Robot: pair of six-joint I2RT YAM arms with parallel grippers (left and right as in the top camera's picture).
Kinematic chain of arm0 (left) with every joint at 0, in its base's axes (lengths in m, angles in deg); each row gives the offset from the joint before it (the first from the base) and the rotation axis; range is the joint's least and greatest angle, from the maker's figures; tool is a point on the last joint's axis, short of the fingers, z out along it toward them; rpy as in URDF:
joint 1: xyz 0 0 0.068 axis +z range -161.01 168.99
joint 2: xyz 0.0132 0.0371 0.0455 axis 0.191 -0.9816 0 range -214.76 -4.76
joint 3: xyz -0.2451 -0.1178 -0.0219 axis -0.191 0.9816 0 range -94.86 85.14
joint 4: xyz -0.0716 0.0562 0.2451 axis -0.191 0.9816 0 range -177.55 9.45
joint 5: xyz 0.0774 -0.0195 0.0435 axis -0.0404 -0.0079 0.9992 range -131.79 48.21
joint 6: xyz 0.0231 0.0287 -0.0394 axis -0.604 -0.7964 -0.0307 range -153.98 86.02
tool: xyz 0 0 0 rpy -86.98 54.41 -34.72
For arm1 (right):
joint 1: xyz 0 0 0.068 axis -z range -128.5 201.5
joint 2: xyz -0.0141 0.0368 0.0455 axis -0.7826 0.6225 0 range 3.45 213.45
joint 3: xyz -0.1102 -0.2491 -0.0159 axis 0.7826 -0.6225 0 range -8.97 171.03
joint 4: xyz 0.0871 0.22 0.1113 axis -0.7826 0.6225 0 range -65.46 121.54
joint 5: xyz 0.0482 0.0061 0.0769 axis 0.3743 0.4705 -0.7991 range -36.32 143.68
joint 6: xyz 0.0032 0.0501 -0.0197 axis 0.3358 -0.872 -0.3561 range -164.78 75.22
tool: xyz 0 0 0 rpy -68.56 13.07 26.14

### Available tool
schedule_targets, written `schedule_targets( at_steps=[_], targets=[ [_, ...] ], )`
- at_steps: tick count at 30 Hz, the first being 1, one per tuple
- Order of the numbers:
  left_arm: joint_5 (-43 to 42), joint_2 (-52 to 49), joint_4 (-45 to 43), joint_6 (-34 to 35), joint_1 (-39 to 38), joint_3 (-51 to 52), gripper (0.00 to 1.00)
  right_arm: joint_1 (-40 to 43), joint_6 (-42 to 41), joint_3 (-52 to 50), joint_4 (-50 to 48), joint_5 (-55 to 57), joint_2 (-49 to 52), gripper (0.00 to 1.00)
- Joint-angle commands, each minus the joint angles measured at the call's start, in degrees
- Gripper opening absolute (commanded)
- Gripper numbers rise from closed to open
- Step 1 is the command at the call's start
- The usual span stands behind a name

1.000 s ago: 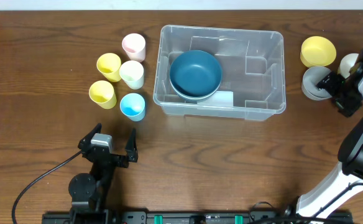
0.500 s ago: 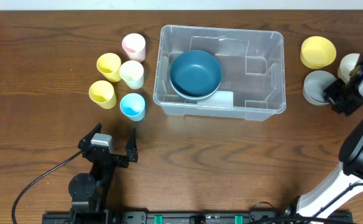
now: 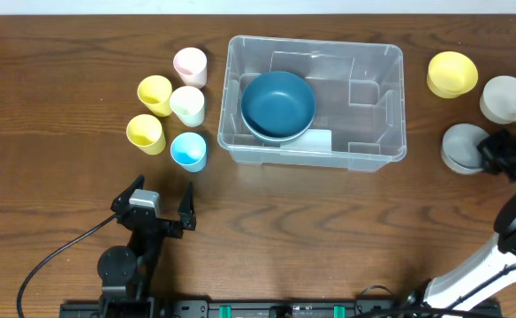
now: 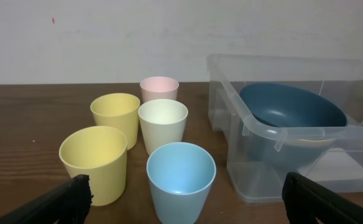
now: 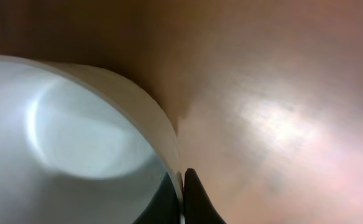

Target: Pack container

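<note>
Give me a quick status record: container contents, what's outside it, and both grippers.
container: clear bin, mid-table
inside: blue bowl
left of it: five cups, upright
right of it: yellow bowl, pale bowl, grey bowl
right gripper: shut on grey bowl's rim
left gripper: open, empty, short of the cups

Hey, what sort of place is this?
Probably a robot test bench, not a kitchen: a robot arm at a wooden table, a plain wall, and plastic cups beside a clear container.
</note>
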State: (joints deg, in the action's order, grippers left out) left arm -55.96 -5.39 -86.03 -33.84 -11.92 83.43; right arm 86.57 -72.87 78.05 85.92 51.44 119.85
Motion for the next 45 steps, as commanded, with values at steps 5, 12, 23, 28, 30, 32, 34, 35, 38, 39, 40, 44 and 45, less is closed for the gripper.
schedule_targets(
  at_steps=[5,12,23,28,30,32,34,35,38,39,40,44,45],
  targets=[
    [0.07,0.39,1.16,-0.35,0.24,1.49,0.98,3.43,1.14,18.64,9.62,-6.34,-11.56,0.01],
    [0.04,0.39,1.16,-0.35,0.24,1.49,0.98,-3.3,-0.44,30.56,9.14,-20.24,-25.0,0.01],
    [0.04,0.39,1.16,-0.35,0.24,1.49,0.98,-32.52,-1.31,25.97,10.99,1.64,-24.46,0.02],
    [0.04,0.39,1.16,-0.35,0.24,1.49,0.98,-37.38,-1.51,23.78,10.19,1.11,-16.92,0.02],
    [0.04,0.39,1.16,-0.35,0.24,1.49,0.98,-38.58,-1.46,23.78,10.16,0.31,-13.73,0.01],
    [0.04,0.39,1.16,-0.35,0.24,1.49,0.98,-39.65,-1.49,23.78,10.03,-0.2,-10.91,0.01],
    [0.04,0.39,1.16,-0.35,0.24,1.49,0.98,-40.79,-1.7,23.78,9.68,-0.17,-8.07,0.01],
    [0.07,0.39,1.16,-0.35,0.24,1.49,0.98,-41.13,-1.79,23.78,9.46,-0.2,-7.19,0.01],
    [0.04,0.39,1.16,-0.35,0.24,1.49,0.98,-41.9,-2.99,23.78,9.07,-0.17,-4.15,0.01],
    [0.04,0.39,1.16,-0.35,0.24,1.49,0.98,-41.94,-3.67,23.78,9.07,-0.2,-3.3,0.01],
    [0.04,0.39,1.16,-0.35,0.24,1.49,0.98,-41.94,-4.15,23.78,9.07,-0.17,-2.47,0.01],
    [0.04,0.39,1.16,-0.35,0.24,1.49,0.98,-41.88,-4.24,23.78,8.37,-0.15,0.83,0.01],
    [0.04,0.39,1.16,-0.35,0.24,1.49,0.98,-41.88,-4.24,23.78,8.02,-0.15,1.55,0.01]
  ],
)
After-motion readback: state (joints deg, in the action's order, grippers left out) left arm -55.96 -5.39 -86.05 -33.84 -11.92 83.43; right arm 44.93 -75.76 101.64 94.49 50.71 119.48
